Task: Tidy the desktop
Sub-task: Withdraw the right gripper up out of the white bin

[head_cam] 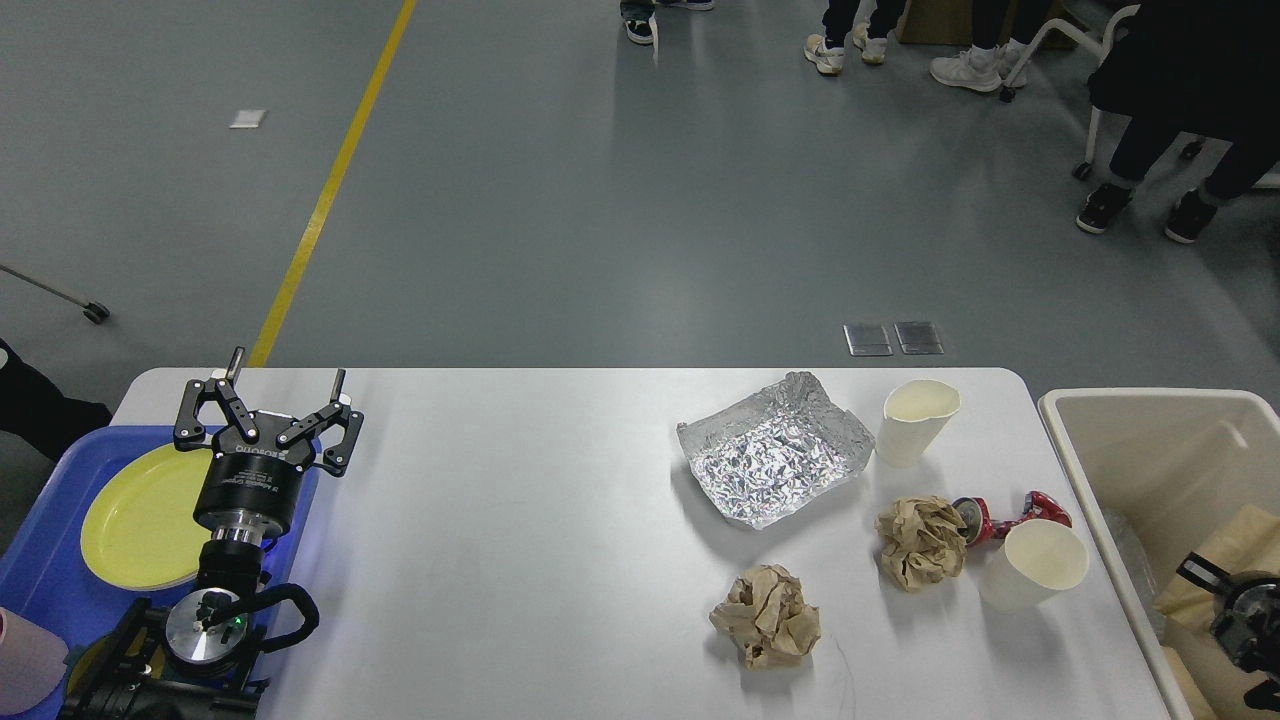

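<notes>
The left gripper [283, 386] is being held with its fingers spread wide and nothing between them, poised over the far right edge of the blue tray [40, 560] at the desktop's nine o'clock side. A yellow plate [140, 515] is being carried in that tray. The desktop [520, 530] is being seen as a wide white top filling the lower half of the view.

Toward three o'clock, litter is being left in a cluster: a crumpled foil tray [775, 450], with a paper cup [915, 420] just beside it at its three o'clock. Nearer, a brown paper ball [920, 542] is touching a crushed red can [1010, 515], and a second paper cup [1035, 565] is standing upright beside that can. Another paper ball [765, 617] is being seen alone at six o'clock of the foil.

The right gripper [1235, 610] is being glimpsed low inside the beige bin [1140, 410] at the far three o'clock edge; whether its fingers are apart or together cannot be told.
</notes>
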